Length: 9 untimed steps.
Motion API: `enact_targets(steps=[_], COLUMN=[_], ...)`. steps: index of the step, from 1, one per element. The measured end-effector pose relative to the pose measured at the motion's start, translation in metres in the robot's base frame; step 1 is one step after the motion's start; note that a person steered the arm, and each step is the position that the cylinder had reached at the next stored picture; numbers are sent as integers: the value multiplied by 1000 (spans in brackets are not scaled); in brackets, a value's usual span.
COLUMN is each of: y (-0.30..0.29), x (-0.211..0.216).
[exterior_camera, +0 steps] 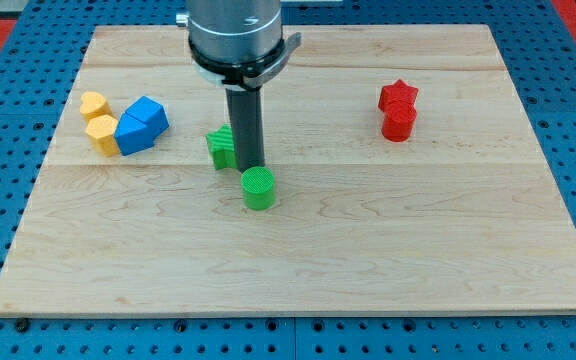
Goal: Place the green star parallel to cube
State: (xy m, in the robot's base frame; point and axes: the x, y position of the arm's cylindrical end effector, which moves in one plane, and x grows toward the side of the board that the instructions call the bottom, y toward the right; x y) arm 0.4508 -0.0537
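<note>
Camera view: one wooden surface (pixel 368 240) carrying all the blocks.
Tip: my tip (pixel 247 166) sits between the green star (pixel 220 147) and the green cylinder (pixel 259 187), just beside both.
Jaws: none, a plain rod.
View's left: blue blocks (pixel 141 125) touching two yellow blocks (pixel 98 120).
View's right: red star (pixel 399 97) against a red cylinder (pixel 398 123).

Grey arm, dark rod

A round grey metal housing with a black band carries a straight dark rod down to my tip (pixel 249 166).
</note>
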Motion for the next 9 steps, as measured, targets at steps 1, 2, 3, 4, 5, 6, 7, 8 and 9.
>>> enact_targets(steps=[1,2,3,4,5,6,7,8,9], y=[-6,-6,-6,-6,-6,-6,-10,-23,-51], x=[0,0,0,0,0,0,0,0,-14])
